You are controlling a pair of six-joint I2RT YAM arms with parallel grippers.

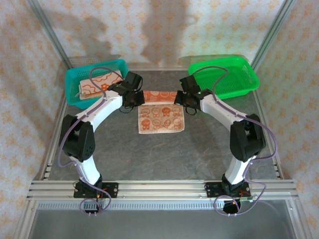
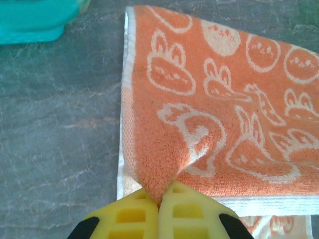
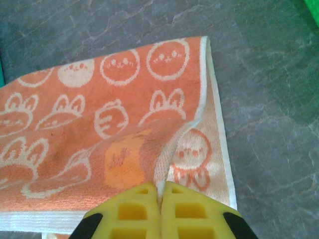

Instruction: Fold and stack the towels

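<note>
Tabletop [image 1: 159, 154]: dark grey, stone-look with pale veins, matte. Back wall [image 1: 239, 25], left wall [image 1: 25, 99] and right wall [image 1: 299, 114]: cream panels with a repeating pale orange flower print. Two slanted aluminium posts, left post [image 1: 48, 32] and right post [image 1: 274, 32], at the back corners. Stacked aluminium rails [image 1: 159, 188] run along the near table edge, with a grey panel [image 1: 159, 224] below them. Light is soft and even; blurry grey shadows [image 1: 164, 35] fall on the back wall.
</note>
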